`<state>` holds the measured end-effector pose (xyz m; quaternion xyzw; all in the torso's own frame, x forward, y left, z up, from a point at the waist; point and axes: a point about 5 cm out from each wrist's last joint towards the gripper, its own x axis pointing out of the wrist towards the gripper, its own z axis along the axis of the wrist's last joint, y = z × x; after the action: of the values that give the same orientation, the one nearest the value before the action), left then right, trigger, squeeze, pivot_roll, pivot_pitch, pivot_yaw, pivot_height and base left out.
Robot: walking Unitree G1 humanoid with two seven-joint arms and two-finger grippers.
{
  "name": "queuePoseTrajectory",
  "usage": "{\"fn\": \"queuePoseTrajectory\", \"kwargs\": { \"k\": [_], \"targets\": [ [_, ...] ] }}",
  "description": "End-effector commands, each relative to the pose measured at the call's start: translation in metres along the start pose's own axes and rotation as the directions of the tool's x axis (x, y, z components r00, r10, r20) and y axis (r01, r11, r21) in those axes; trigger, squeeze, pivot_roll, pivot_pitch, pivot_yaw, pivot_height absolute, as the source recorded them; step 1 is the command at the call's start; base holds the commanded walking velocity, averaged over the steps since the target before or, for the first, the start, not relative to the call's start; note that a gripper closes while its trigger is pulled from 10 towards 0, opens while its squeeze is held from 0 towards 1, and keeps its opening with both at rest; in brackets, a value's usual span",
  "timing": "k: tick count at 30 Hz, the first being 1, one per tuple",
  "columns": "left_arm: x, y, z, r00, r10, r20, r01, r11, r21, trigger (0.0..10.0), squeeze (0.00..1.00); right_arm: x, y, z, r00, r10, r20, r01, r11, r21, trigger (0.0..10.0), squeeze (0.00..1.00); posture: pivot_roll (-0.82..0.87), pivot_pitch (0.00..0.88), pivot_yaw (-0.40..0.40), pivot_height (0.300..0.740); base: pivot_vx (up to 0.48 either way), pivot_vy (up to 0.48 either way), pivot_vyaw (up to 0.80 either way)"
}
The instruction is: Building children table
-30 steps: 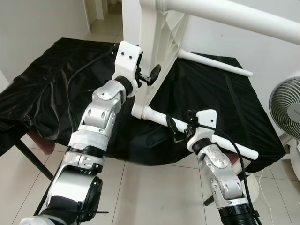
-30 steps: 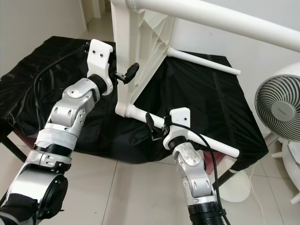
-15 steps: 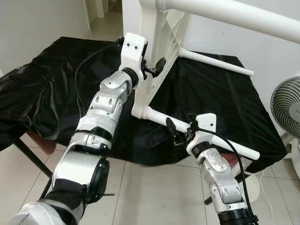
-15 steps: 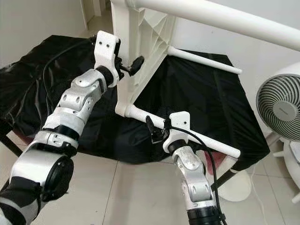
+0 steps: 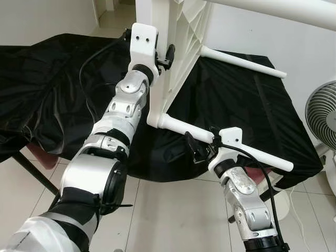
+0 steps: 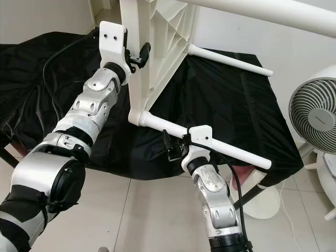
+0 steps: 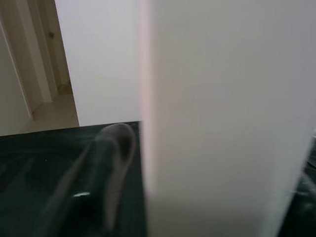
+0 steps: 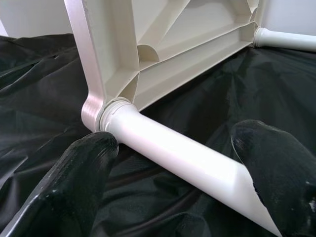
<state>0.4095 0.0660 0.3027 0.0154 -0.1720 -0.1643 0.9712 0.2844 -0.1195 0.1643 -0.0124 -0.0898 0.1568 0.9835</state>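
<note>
A white plastic children's table top with a ribbed underside (image 5: 178, 47) stands on its edge on a black cloth-covered work surface (image 5: 52, 84), its ribbing facing the robot's right. Round white plastic legs stick out from its corners: one near leg (image 5: 231, 146) runs low over the cloth toward the right front edge, another far leg (image 5: 242, 61) lies further back, and a third upper leg (image 6: 273, 13) crosses overhead. The left gripper (image 5: 167, 55) is raised against the upright edge of the top; one black finger shows on the ribbed side, and from its wrist camera the white panel sits so close and blurred that I cannot tell whether the fingers are pinching it or merely resting there. The right gripper (image 5: 198, 149) is low at the near leg, just out from the socket where it joins the top; its two black fingertips (image 8: 89, 163) are spread, one either side of the tube, with gaps visible. A white pedestal fan (image 6: 315, 118) stands on the tiled floor (image 5: 168, 210) to the right.
</note>
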Motion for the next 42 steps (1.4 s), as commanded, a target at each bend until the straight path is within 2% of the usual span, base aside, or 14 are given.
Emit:
{"fn": "queuePoseTrajectory", "kwargs": {
  "k": [1,8,17,20,22,24,25,27,28,34,38,40,41,42],
  "targets": [
    [-0.001,0.003,-0.006,0.998,0.058,-0.035,-0.058,0.998,-0.008,0.0,0.0,-0.002,-0.001,-0.001,1.0,-0.007,-0.011,0.007,1.0,-0.002,10.0,0.0,-0.16,0.109,-0.002,0.74,0.0,0.0,0.0],
    [-0.004,0.01,-0.004,0.997,0.082,-0.007,-0.082,0.996,-0.035,0.0,0.0,-0.002,0.0,-0.008,0.999,0.009,-0.052,-0.012,0.998,-0.057,10.0,0.0,-0.14,0.103,-0.002,0.74,0.0,0.0,0.0],
    [-0.017,0.005,0.012,0.989,0.001,0.15,-0.023,0.989,0.149,0.0,0.0,-0.014,-0.017,-0.029,0.973,-0.081,-0.217,0.072,0.996,-0.052,10.0,0.0,-0.13,0.104,-0.01,0.74,0.0,0.0,0.0],
    [-0.02,0.002,0.013,0.987,-0.015,0.163,-0.012,0.986,0.166,0.0,0.0,-0.021,-0.021,-0.036,0.955,-0.158,-0.252,0.167,0.986,0.015,10.0,0.0,-0.13,0.105,-0.015,0.74,0.0,0.0,0.0],
    [-0.021,-0.002,0.012,0.986,-0.025,0.163,-0.003,0.986,0.167,0.0,0.0,-0.037,-0.022,-0.041,0.931,-0.236,-0.277,0.311,0.911,0.27,10.0,0.0,-0.13,0.108,-0.015,0.74,0.0,0.0,0.0],
    [-0.021,-0.003,0.012,0.987,-0.025,0.159,-0.001,0.987,0.16,0.0,0.0,-0.04,-0.021,-0.042,0.929,-0.239,-0.281,0.32,0.901,0.292,10.0,0.0,-0.13,0.108,-0.015,0.74,0.0,0.0,0.0],
    [-0.021,-0.005,0.01,0.988,-0.028,0.151,0.004,0.987,0.159,0.0,0.0,-0.053,-0.026,-0.045,0.905,-0.269,-0.33,0.319,0.941,0.109,10.0,0.0,-0.13,0.11,-0.013,0.74,0.0,0.0,0.0],
    [-0.021,-0.005,0.01,0.988,-0.028,0.151,0.004,0.987,0.159,0.0,0.0,-0.053,-0.026,-0.045,0.905,-0.269,-0.33,0.319,0.941,0.109,10.0,0.0,-0.13,0.11,-0.013,0.74,0.0,0.0,0.0],
    [-0.022,-0.006,0.01,0.988,-0.033,0.15,0.008,0.987,0.162,0.0,0.0,-0.063,-0.037,-0.032,0.926,-0.297,-0.232,0.245,0.942,-0.228,10.0,0.0,-0.14,0.111,-0.011,0.74,0.0,0.0,0.0],
    [-0.024,-0.007,0.008,0.989,-0.033,0.142,0.01,0.987,0.161,0.0,0.0,-0.076,-0.058,-0.017,0.919,-0.372,-0.132,0.269,0.835,-0.479,10.0,0.0,-0.15,0.111,-0.008,0.74,0.0,0.0,0.0],
    [-0.024,-0.008,0.006,0.99,-0.037,0.133,0.016,0.987,0.159,0.0,0.0,-0.088,-0.07,-0.026,0.845,-0.474,-0.246,0.462,0.88,-0.108,10.0,0.0,-0.16,0.109,0.002,0.74,0.0,0.0,0.0],
    [-0.024,-0.008,0.006,0.99,-0.04,0.132,0.018,0.987,0.159,0.0,0.0,-0.09,-0.066,-0.031,0.837,-0.467,-0.287,0.477,0.878,-0.037,10.0,0.0,-0.16,0.107,0.005,0.74,0.0,0.0,0.0],
    [-0.025,-0.008,0.006,0.99,-0.042,0.131,0.02,0.987,0.161,0.0,0.0,-0.091,-0.064,-0.034,0.828,-0.469,-0.309,0.477,0.877,-0.054,5.3,0.0,-0.16,0.107,0.005,0.74,0.0,0.0,0.0],
    [-0.025,-0.008,0.006,0.99,-0.042,0.131,0.02,0.987,0.161,0.0,0.0,-0.091,-0.064,-0.034,0.828,-0.469,-0.309,0.477,0.877,-0.054,5.3,0.0,-0.16,0.107,0.005,0.74,0.0,0.0,0.0]
  ]
}}
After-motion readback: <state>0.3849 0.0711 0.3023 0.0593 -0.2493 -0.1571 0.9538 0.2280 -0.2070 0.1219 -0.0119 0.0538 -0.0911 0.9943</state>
